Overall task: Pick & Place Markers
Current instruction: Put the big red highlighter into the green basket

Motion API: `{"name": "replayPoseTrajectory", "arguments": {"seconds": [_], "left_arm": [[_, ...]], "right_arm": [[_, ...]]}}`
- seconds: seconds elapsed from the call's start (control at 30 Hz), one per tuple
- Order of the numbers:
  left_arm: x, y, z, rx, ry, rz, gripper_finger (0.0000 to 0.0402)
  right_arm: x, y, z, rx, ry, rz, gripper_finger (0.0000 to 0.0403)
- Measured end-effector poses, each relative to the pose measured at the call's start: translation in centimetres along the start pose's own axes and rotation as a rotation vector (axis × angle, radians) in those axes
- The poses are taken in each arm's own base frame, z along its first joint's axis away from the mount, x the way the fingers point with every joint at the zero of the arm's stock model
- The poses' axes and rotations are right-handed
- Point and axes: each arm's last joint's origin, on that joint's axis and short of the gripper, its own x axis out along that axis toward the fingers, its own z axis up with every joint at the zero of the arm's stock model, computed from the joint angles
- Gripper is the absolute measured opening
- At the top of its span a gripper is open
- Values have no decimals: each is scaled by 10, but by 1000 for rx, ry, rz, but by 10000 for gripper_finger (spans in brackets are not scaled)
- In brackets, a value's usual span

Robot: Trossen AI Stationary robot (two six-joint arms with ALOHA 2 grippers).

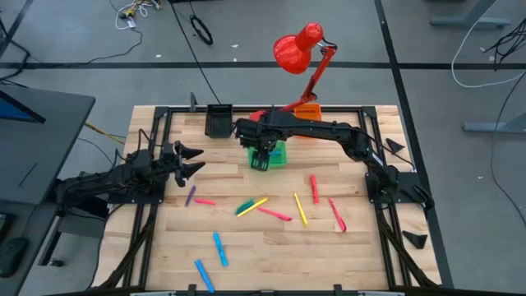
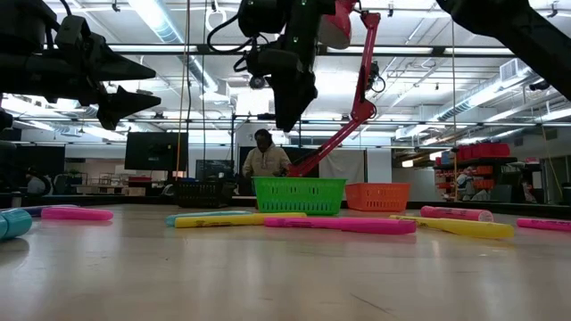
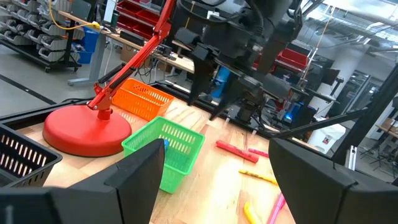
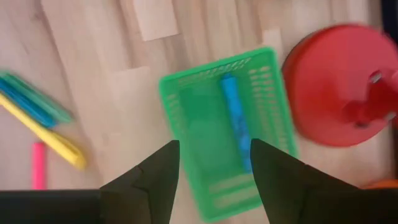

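Several markers lie flat on the wooden table: purple (image 1: 191, 195), pink (image 1: 275, 214), yellow (image 1: 301, 209), red (image 1: 314, 189) and blue (image 1: 220, 248). One blue marker (image 4: 236, 121) lies on the floor of the green bin (image 4: 227, 130). My right gripper (image 4: 214, 168) is open and empty above the green bin (image 1: 278, 156), fingers pointing down; it also shows in the low view (image 2: 290, 107). My left gripper (image 1: 193, 160) is open and empty, raised above the table's left side, pointing toward the bins; it also shows in its wrist view (image 3: 217, 186).
A black bin (image 1: 219, 120) and an orange bin (image 1: 306, 111) stand at the far edge beside the green one. A red lamp (image 1: 300, 48) stands there on its round base (image 4: 336, 87). A person (image 2: 265, 159) shows in the room beyond the table.
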Motion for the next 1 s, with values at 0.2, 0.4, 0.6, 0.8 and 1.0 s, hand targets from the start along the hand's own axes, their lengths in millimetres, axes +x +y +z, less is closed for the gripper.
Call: {"name": "replayPoseTrajectory", "arguments": {"seconds": [0.2,0.4,0.6,0.8,1.0], "left_arm": [[0,0,0,0,0,0,296],[0,0,0,0,0,0,296],[0,0,0,0,0,0,296],[0,0,0,0,0,0,296],[0,0,0,0,0,0,296]], "right_arm": [[-3,8,-2,168,8,0,199],[-10,18,-9,322,-7,10,199],[-12,21,-37,454,-32,28,199],[-18,16,-78,582,19,9,200],[-24,11,-114,685,54,-10,200]]}}
